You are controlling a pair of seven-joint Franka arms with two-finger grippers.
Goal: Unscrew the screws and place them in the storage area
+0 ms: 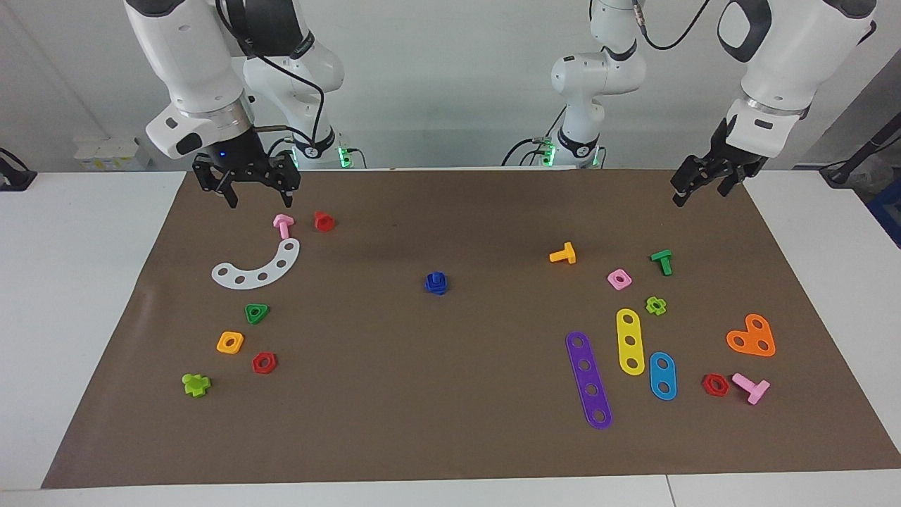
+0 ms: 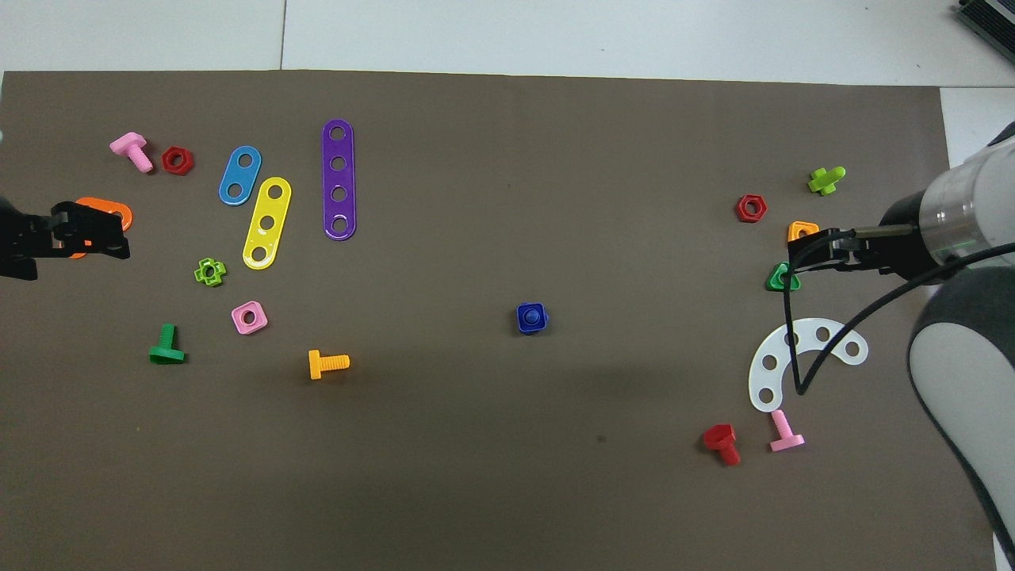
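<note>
- Right end effector: raised above the right arm's end of the surface, fingers spread apart, nothing between them.
- Below the right end effector, a pink bolt and a red bolt lie side by side; a white curved strip lies just beside the pink bolt, farther from the robots.
- Left end effector: raised above the left arm's end of the surface, empty. Its fingers are spread apart.
- In the overhead view the left end effector covers part of an orange heart-shaped plate.
- Blue screw: stands at mid-surface with its square nut on it, between the two end effectors and well apart from both. No finger touches it.
- In the overhead view the blue screw stands alone; the nearest part is an orange bolt, toward the left end effector.
- Near the orange bolt, toward the left arm's end, lie a pink square nut and a green bolt.
</note>
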